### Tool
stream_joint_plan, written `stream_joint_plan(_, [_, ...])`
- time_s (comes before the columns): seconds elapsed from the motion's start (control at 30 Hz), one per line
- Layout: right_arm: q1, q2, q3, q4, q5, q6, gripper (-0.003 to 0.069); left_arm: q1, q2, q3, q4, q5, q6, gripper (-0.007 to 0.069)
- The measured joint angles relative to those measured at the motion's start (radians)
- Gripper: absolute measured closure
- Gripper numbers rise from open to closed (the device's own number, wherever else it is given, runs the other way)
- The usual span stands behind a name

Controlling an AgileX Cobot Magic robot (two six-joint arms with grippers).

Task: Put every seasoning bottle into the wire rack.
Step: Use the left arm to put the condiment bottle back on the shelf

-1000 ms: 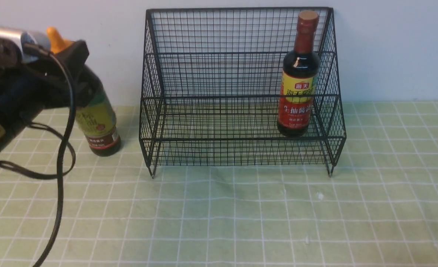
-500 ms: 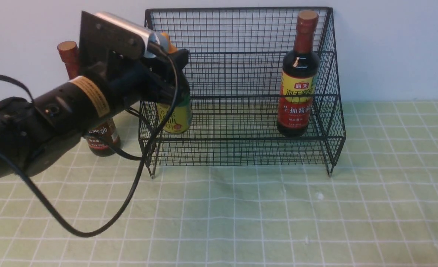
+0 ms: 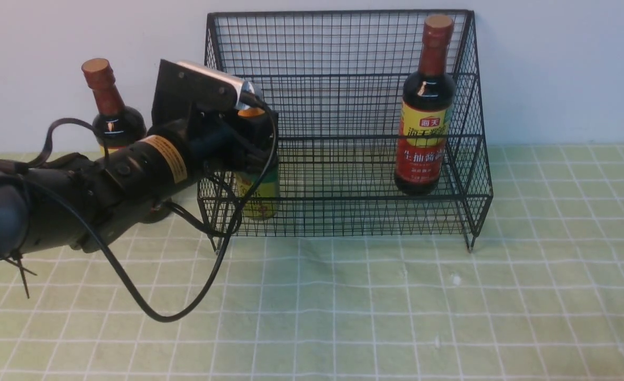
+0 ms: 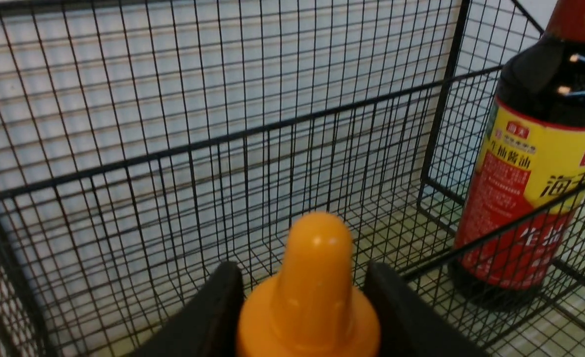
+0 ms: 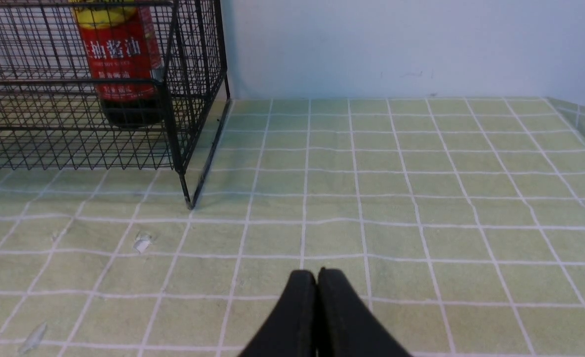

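The black wire rack [image 3: 343, 11] stands against the back wall. My left gripper [image 3: 256, 140] reaches into its left end, shut on the short seasoning bottle [image 3: 259, 194] just under its orange nozzle cap [image 4: 312, 297]. The bottle's yellow-green label shows low behind the front mesh; whether its base rests on the shelf I cannot tell. One tall brown-capped bottle [image 3: 428, 116] with a yellow-and-red label stands inside the rack at the right end [image 4: 530, 163]. Another tall bottle [image 3: 112, 116] stands outside, left of the rack, partly hidden by my left arm. My right gripper [image 5: 317, 277] is shut and holds nothing, low over the mat.
A green grid mat [image 3: 375, 296] covers the table, and the pale wall runs right behind the rack. The left arm's black cable [image 3: 148, 312] hangs in a loop above the mat in front of the rack's left corner. The rack's right front leg [image 5: 189, 203] stands ahead of my right gripper.
My left arm has carried the short bottle from left of the rack, over its left side and down inside. The tall bottle at the left has come into view.
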State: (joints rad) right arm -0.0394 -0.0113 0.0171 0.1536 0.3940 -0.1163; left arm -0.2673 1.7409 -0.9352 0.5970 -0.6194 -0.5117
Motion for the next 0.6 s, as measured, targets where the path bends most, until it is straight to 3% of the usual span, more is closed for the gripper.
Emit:
stream_joint_plan(0.13, [0.000,0.000,0.000,0.000,0.000,0.000,0.0673,0.000,0.008,0.000,0.000,0.045,-0.009,0.0312])
stream_joint_plan(0.4, [0.000,0.000,0.000,0.000,0.000,0.000,0.0673,-0.002,-0.043,-0.005,-0.007,0.162,-0.086,0.0165])
stream_joint_plan(0.6, [0.000,0.000,0.000,0.000,0.000,0.000,0.0673,0.021,-0.230,-0.005,-0.009,0.225,-0.040,0.0155])
